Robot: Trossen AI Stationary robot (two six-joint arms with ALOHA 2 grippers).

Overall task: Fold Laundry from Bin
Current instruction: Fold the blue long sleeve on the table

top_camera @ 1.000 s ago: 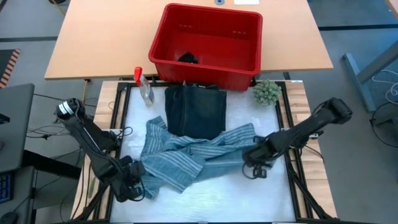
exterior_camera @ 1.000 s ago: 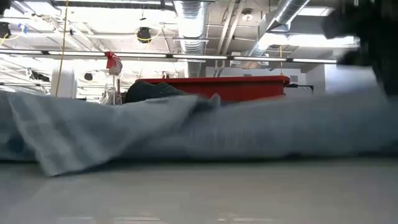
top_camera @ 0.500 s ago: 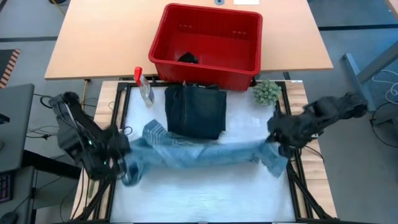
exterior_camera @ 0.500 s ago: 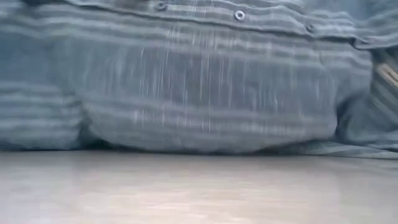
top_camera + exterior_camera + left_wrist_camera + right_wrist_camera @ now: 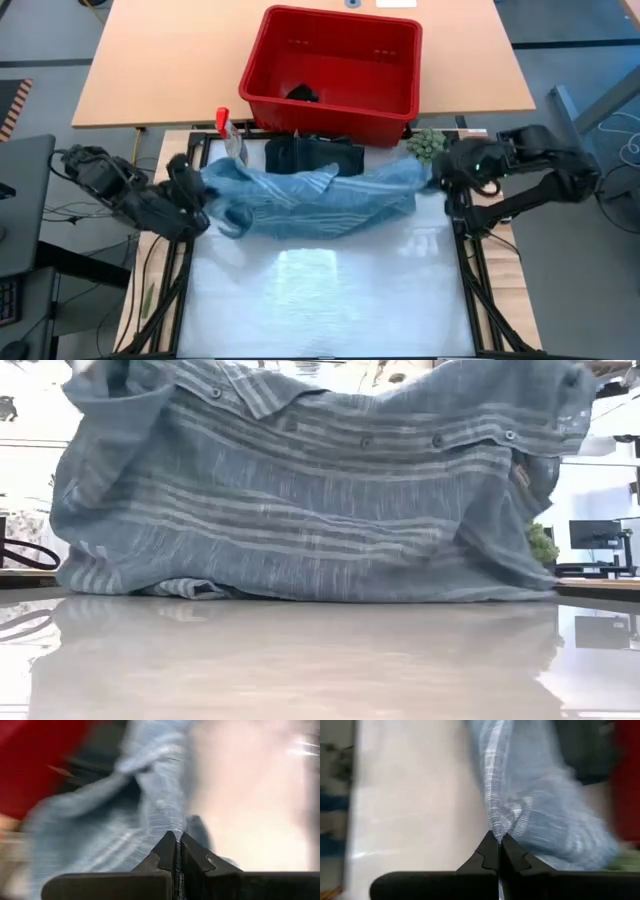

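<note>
While both arms hold it up by its ends, the striped light blue shirt (image 5: 310, 198) hangs stretched across the far half of the white table (image 5: 330, 300), its lower hem touching the surface in the low view. The left gripper (image 5: 196, 192) is clenched on the shirt's left end, and the right gripper (image 5: 440, 172) is clenched on its right end; each wrist view shows cloth pinched between the closed fingers. Behind the shirt lies a folded dark garment (image 5: 315, 155), just before the red bin (image 5: 333, 70), which seems to hold one dark piece of cloth (image 5: 302, 94). A spray bottle (image 5: 231, 138) and a green ball (image 5: 424, 143) stand near the bin.
</note>
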